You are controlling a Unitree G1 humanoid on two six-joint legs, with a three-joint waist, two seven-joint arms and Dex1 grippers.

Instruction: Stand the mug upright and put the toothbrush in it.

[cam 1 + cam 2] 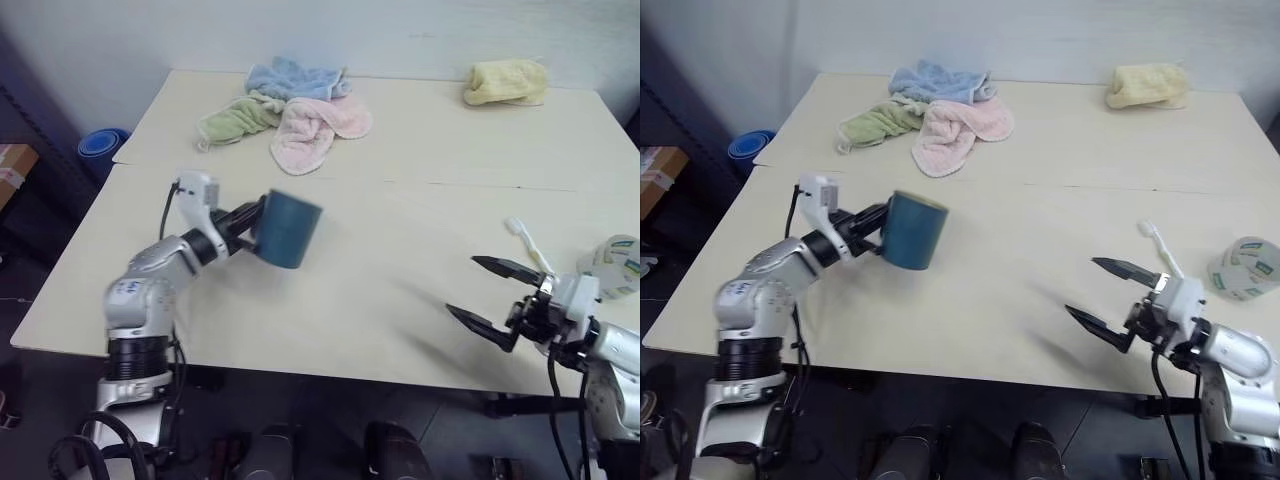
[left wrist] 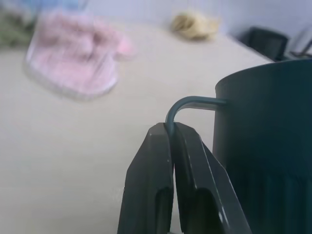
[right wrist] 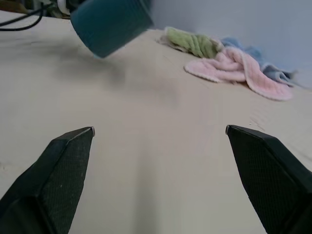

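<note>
The left gripper (image 1: 243, 226) is closed tight on the thin handle (image 2: 187, 105) of the mug (image 1: 287, 230), and in the left wrist view its two fingers (image 2: 161, 161) pinch the curved bar with no gap between them. The mug hangs just beyond these fingertips, on the side toward the middle of the table (image 1: 400, 300), and it appears to be raised clear of the surface. Its long axis is tilted: the mug is neither lying flat nor upright, so the step of standing it up is judged to be in progress and not finished. Further right, the right gripper (image 1: 490, 295) is spread wide and holds nothing; its fingers point toward the middle of the table and toward the mug, which is well apart from it. The toothbrush (image 1: 528, 245) lies on the table just past the right gripper on its far side, near the tape roll (image 1: 612, 265). Its long axis runs away from the robot and leans slightly left, with the bristled head at the far end. This is the relation that matters for the coming move: the toothbrush is near the right gripper and far from the left one, so the right arm is judged the natural one to pick it up, once the mug rests on its base.
</note>
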